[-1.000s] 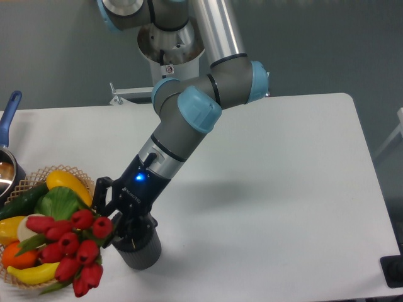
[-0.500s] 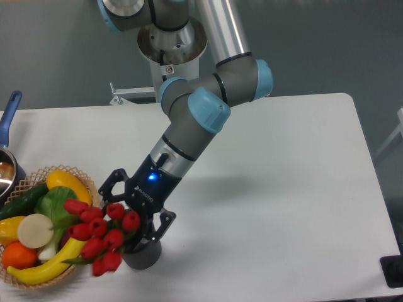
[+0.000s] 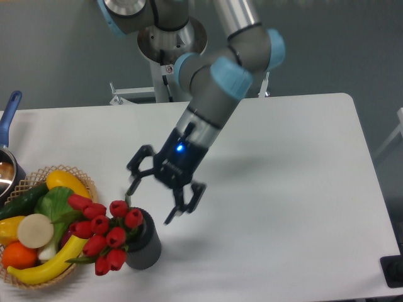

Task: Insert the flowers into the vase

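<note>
The gripper [image 3: 153, 199] hung well above the table [image 3: 283, 189], left of the frame's centre, with its two black fingers [image 3: 184, 204] spread wide and nothing between them. It sat up and to the right of the vase [image 3: 146, 246], clear of it. One finger pointed down toward the flowers [image 3: 104, 233], but whether its tip touched a stem could not be told.

The vase stood upright near the lower edge of the frame, left of centre. The flowers' stems ran into its mouth, and the red buds leaned out over its left rim, tilted toward the basket [image 3: 88, 182]. The lowest buds hung beside the vase's left wall.

The basket sat at the lower left, holding a banana [image 3: 44, 267], an orange [image 3: 16, 255], a white round piece [image 3: 34, 229], a green leafy piece [image 3: 53, 204] and a yellow fruit [image 3: 66, 182]. A pot [image 3: 7, 167] with a blue handle showed at the left edge.
</note>
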`<state>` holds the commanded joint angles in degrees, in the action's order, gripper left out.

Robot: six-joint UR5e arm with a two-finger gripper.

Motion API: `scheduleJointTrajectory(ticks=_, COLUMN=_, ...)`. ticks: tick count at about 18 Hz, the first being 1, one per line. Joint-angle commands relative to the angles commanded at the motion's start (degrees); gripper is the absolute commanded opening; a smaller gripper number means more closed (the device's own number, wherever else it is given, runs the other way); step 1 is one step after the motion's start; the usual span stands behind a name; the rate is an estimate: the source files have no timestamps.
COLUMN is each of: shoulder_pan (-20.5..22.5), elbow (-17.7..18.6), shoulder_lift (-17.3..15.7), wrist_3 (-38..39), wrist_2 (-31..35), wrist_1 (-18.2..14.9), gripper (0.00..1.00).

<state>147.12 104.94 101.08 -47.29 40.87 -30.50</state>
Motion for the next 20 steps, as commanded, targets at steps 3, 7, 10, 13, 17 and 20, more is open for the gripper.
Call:
scheduleJointTrajectory(ticks=3, shoulder_pan=3.7, elbow=-0.2, shoulder_lift=-1.1, wrist_3=0.1, wrist_2=0.8, wrist_1=0.0, gripper=1.0)
scheduleJointTrajectory(ticks=7, shoulder_pan=7.0, elbow=-1.3, shoulder_lift=-0.8, wrist_3=0.0, wrist_2=5.1, wrist_1=-0.1, gripper=1.0)
scheduleJointTrajectory(ticks=10, shoulder_pan=7.7, elbow=-3.2, shoulder_lift=0.0, wrist_3=-1.1, wrist_2=15.3, wrist_1=-0.5, gripper=1.0)
scheduleJointTrajectory(ticks=13, shoulder_pan=7.8, elbow=-5.1, shoulder_lift=1.2, wrist_3=-2.0, wrist_2=23.2, wrist_1=-1.3, gripper=1.0)
scheduleJointTrajectory(ticks=17, shoulder_pan=8.3, elbow=-10.4, shoulder_lift=1.5, wrist_3=-11.9, wrist_2=28.5, wrist_1=-14.7, gripper=1.0)
scheduleJointTrajectory(ticks=20, shoulder_pan=9.9, elbow=-17.4, shoulder_lift=2.5, wrist_3=-22.0, wrist_2=32.5, wrist_1=-30.8, gripper=1.0)
